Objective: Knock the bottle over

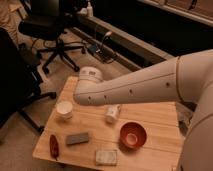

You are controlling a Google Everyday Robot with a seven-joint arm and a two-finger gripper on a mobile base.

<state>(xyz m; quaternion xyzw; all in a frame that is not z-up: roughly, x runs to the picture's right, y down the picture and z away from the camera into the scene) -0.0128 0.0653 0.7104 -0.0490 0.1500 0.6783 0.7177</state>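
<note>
The wooden table (160, 117) carries bottle (112, 113), cup (64, 109), bowl (133, 135); end effector hidden.

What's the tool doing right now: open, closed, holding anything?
Tool: hidden behind the arm above the table, near the bottle; open or closed cannot be told. The bottle sits tilted beside the arm.
</note>
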